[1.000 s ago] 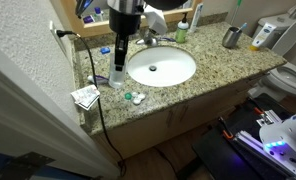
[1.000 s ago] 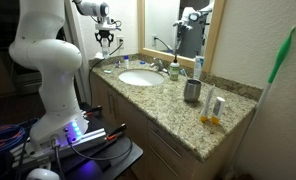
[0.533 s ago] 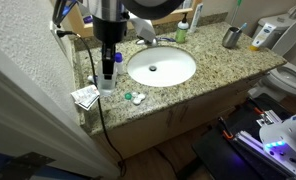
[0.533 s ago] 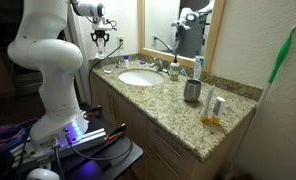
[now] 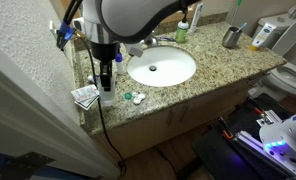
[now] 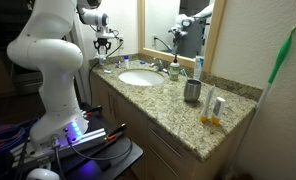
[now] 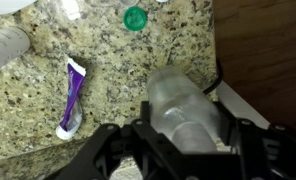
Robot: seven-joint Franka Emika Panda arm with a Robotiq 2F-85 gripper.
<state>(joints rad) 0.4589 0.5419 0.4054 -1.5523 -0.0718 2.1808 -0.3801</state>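
Observation:
My gripper (image 7: 183,150) is shut on a clear plastic bottle (image 7: 181,100), which fills the space between the black fingers (image 7: 108,140) in the wrist view. In an exterior view the gripper (image 5: 106,68) hangs over the counter's end beside the sink (image 5: 161,67), with the bottle (image 5: 108,84) pointing down just above the granite. In an exterior view the gripper (image 6: 106,42) is above the far end of the counter. Under it lie a purple toothpaste tube (image 7: 72,95) and a green cap (image 7: 135,17).
A white bottle (image 7: 6,45) stands at the wrist view's left edge. The counter edge and white paper (image 7: 238,100) are close to the bottle. Folded papers (image 5: 85,96), a black cable (image 5: 96,100), a metal cup (image 5: 231,37) and the faucet (image 6: 169,66) are also on the counter.
The arm has carried the clear bottle a little sideways over the counter's end and lower. The jaws stayed shut on it.

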